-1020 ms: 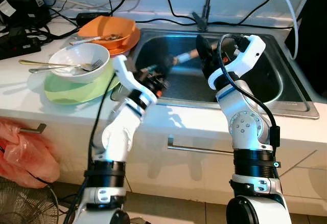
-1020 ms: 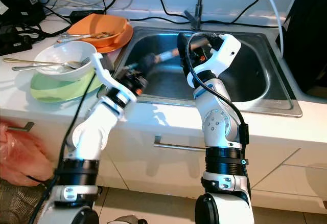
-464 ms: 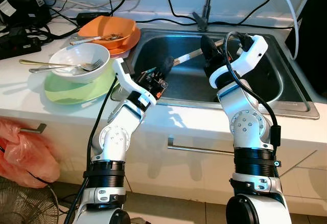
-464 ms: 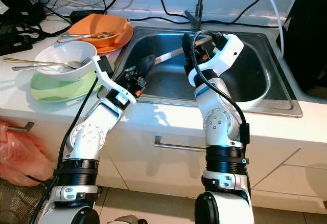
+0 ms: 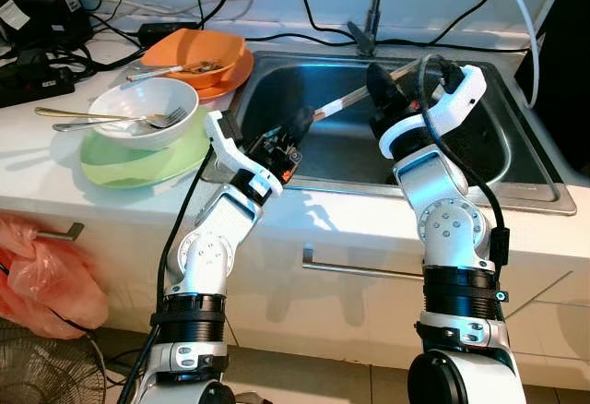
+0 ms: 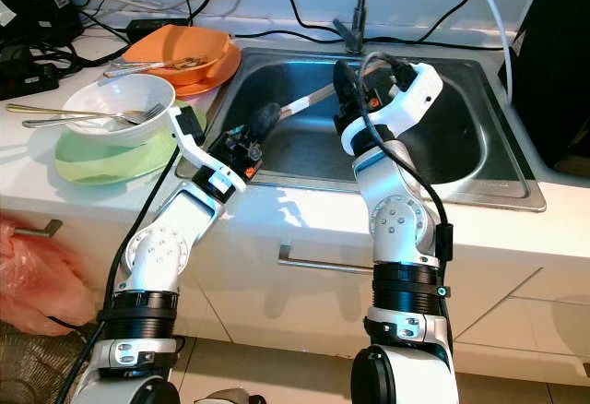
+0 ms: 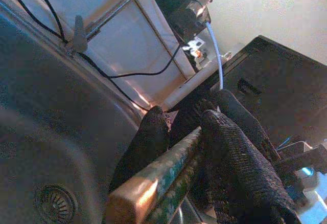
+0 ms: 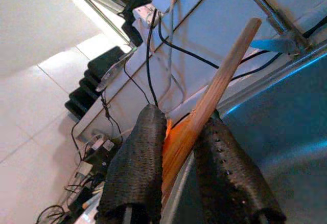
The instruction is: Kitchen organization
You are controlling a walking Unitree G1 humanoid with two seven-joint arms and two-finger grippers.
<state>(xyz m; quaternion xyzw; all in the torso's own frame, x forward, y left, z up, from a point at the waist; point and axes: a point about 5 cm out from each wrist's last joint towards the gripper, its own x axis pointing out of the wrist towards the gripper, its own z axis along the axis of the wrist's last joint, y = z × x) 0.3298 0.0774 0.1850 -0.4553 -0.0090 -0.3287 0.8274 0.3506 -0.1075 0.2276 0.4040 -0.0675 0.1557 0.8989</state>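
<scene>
Sink [image 5: 525,178] of steel, set in a white counter [image 5: 37,169]; both arms reach over its near rim; a long wooden-handled utensil [image 5: 343,101] spans the basin on a slant, held above the sink floor, one end at each gripper. Right gripper [image 5: 385,100] stands over the middle of the basin, fingers [image 8: 138,168] closed narrow on the utensil's upper handle, the pale wood passing between them and its tip running on toward the back wall; left gripper [image 5: 297,125] sits over the left side of the basin, just inside the near rim, fingers [image 7: 235,157] clamped on the lower end, where the wrist view shows a greenish, worn surface and a squared wooden end; what sort of head the utensil carries cannot be told. Drain [image 7: 55,203] lies in the sink floor; tap [image 5: 369,17] rises at the back edge, black cables trailing along the wall behind it. On the counter to the left: white bowl [image 5: 138,100] with a fork [image 5: 152,121] resting in it, stacked on a green plate [image 5: 147,160]; a long gold utensil lies across the bowl's rim, its handle pointing left; behind, orange bowl [image 5: 198,49] on an orange plate, cutlery across it. Drawer handles show on the cabinet front below the counter; a red plastic bag [image 5: 41,275] hangs at the lower left.
</scene>
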